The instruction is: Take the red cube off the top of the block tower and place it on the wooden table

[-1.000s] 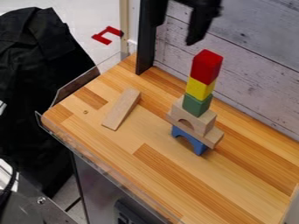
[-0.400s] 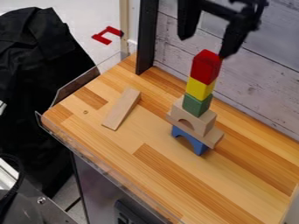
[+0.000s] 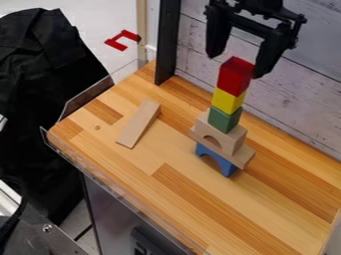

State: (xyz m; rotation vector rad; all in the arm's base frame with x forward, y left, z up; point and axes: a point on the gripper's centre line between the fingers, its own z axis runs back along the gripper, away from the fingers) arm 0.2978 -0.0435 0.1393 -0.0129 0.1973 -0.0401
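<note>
The gripper (image 3: 236, 64) hangs at the upper right, open, with its two fingers on either side of the top of a block tower. A red block (image 3: 235, 75) tops the tower, between or just below the fingertips; contact cannot be told. Under it come a yellow block (image 3: 228, 100), a green block (image 3: 224, 119), a wooden arch block (image 3: 221, 134), a flat wooden plank (image 3: 241, 158) and a blue arch (image 3: 216, 160) standing on the table. A loose wooden block (image 3: 139, 124) lies left of the tower.
The wooden table (image 3: 200, 209) has a clear plastic rim along its left and front edges. A black post (image 3: 167, 42) rises at the back, beside a wood-plank wall (image 3: 293, 94). Black cloth (image 3: 43, 99) hangs at the left.
The gripper has come further into view from the top, moving right and then down, and its fingers now straddle the tower's top. The blocks have stayed put.
</note>
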